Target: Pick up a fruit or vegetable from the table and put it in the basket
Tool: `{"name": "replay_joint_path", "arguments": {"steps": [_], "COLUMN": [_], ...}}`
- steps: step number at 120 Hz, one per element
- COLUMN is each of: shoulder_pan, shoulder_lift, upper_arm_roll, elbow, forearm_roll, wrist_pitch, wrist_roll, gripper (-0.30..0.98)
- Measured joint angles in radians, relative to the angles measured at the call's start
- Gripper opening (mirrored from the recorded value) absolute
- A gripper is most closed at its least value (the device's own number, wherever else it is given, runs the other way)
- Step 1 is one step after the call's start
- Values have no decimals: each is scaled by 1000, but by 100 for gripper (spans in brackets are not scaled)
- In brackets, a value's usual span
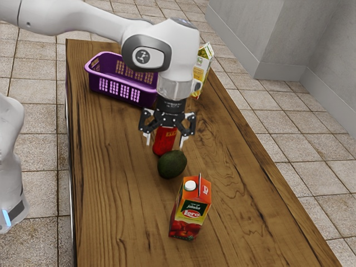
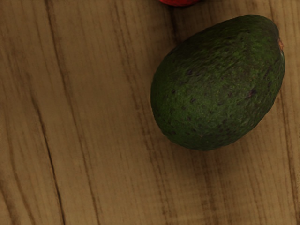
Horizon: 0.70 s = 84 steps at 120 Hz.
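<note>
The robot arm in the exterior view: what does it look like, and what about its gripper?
My arm is smooth, rounded and white, with a dark round emblem on a pale panel ringed in grey. My gripper is black, with angular jointed links and whitish tips.

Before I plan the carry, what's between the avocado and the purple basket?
In the exterior view, a red container stands between the avocado and the purple basket, close to the avocado.
</note>
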Motion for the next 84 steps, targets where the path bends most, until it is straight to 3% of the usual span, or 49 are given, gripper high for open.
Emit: {"name": "replay_joint_path", "arguments": {"steps": [59,84], "shoulder_pan": [0,53], "shoulder_lift": [5,2], "upper_arm_roll": [0,1], "elbow": [-36,-41], "forearm_roll": [12,11], "wrist_pitch": [-6,-8], "wrist_roll": [-186,-228], "gripper": [69,69]}}
